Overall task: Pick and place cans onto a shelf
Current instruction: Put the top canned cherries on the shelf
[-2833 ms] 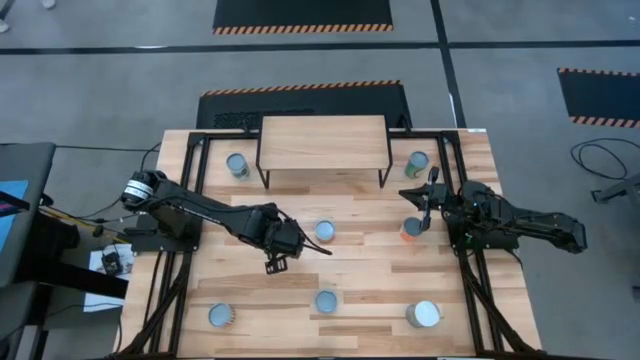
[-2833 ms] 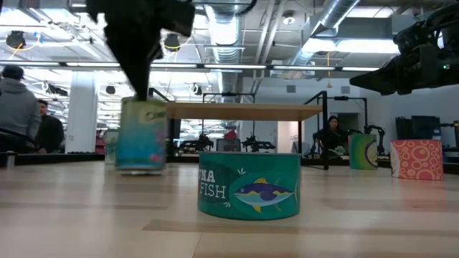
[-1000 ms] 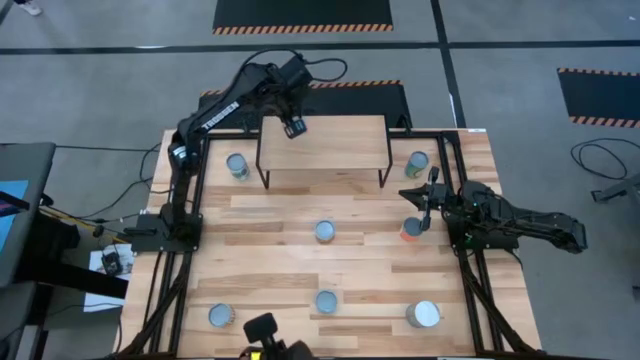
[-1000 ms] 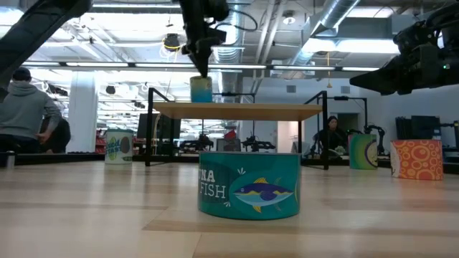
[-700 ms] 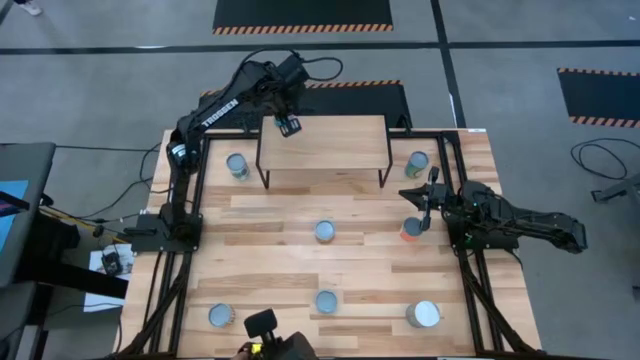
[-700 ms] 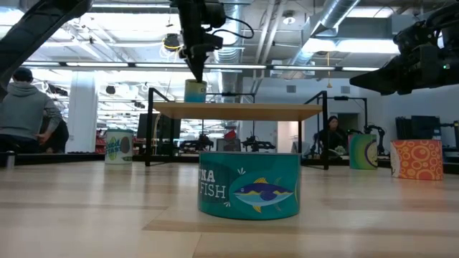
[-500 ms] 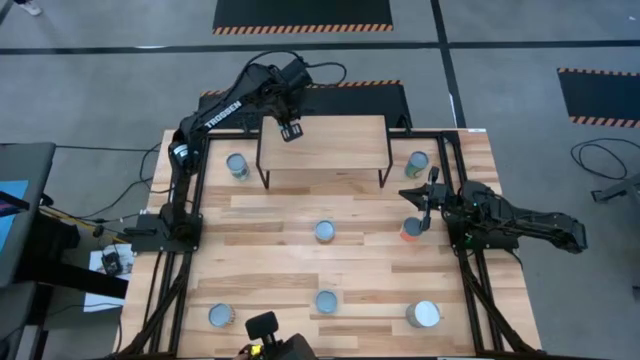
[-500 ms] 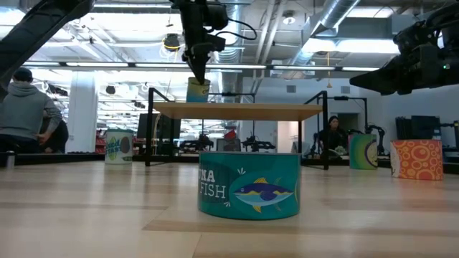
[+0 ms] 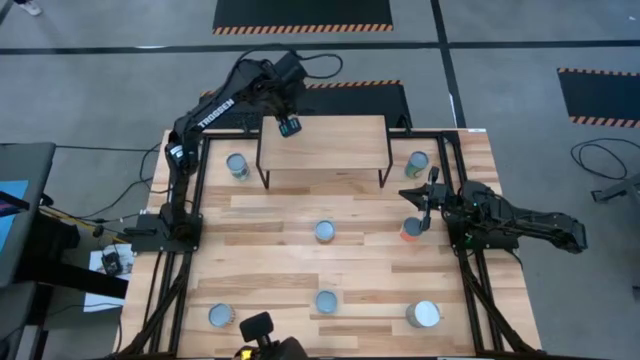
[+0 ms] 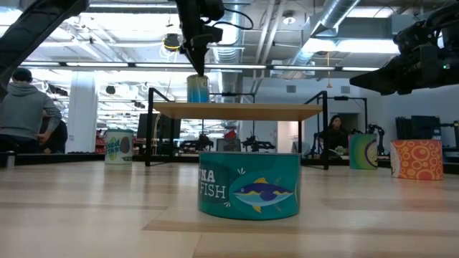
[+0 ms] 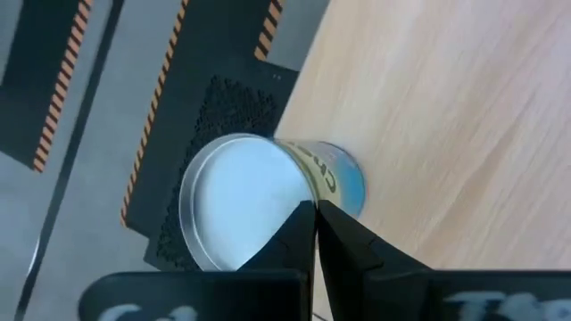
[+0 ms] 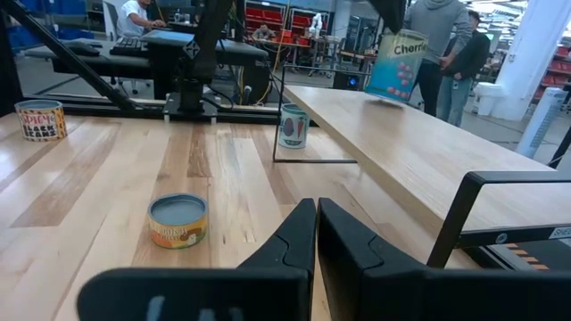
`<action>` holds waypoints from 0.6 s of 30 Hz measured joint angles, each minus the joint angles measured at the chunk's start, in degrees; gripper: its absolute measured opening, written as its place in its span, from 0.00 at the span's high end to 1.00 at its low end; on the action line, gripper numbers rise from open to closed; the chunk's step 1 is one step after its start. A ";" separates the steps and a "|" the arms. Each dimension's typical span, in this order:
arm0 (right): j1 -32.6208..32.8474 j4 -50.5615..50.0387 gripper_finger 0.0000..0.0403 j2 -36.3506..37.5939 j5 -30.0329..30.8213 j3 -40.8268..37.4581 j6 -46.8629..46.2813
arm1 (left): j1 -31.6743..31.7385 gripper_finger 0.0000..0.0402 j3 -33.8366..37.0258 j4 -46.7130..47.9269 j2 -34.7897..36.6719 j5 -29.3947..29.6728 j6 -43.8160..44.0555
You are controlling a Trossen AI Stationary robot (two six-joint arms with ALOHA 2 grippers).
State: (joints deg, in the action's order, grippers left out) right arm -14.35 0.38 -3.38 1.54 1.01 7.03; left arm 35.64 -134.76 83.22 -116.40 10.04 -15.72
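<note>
The shelf [image 9: 330, 145] stands at the table's far middle, its light top on black legs [image 10: 237, 110]. My left gripper [image 9: 288, 122] reaches over its far left corner and is shut on a can with a teal and yellow label [image 10: 197, 89], which also shows in the right wrist view [image 12: 397, 64]. The can is upright, its base at the shelf top. My right gripper [image 9: 408, 195] waits shut and empty at the table's right, beside an orange can [image 9: 410, 231]. My left gripper holds the can by the rim of its silvery top [image 11: 299, 192], pinched between the tips of the two fingers [image 11: 343, 236]. The fingers come from above, pointing down [image 10: 196, 68]. The can's base [image 11: 352, 183] is at the shelf's edge; whether it rests there I cannot tell.
Other cans stand on the table: one left of the shelf [image 9: 237, 165], one right of it [image 9: 417, 160], one in the middle [image 9: 325, 232], a tuna can [image 10: 249, 184], and one at each near corner [image 9: 220, 317] [image 9: 425, 314]. People show in the room behind.
My left gripper has carried the can up from over the table to the shelf's far left corner. The can tipped for a moment at the shelf top and stands upright now.
</note>
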 joint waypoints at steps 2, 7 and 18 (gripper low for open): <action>-0.02 0.02 0.91 0.01 0.01 0.01 0.00 | 0.15 1.00 0.00 0.00 0.13 -0.87 0.71; 0.00 0.02 0.91 0.01 0.00 0.00 0.00 | 0.33 1.00 0.04 -0.24 0.13 -2.01 1.46; 0.00 0.02 0.91 0.00 0.00 -0.01 0.00 | 0.39 1.00 0.04 -0.85 0.11 -2.22 2.29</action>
State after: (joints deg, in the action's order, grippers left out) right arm -14.35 0.40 -3.38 1.54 1.00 7.03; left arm 36.03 -134.72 82.37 -116.29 7.81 -13.43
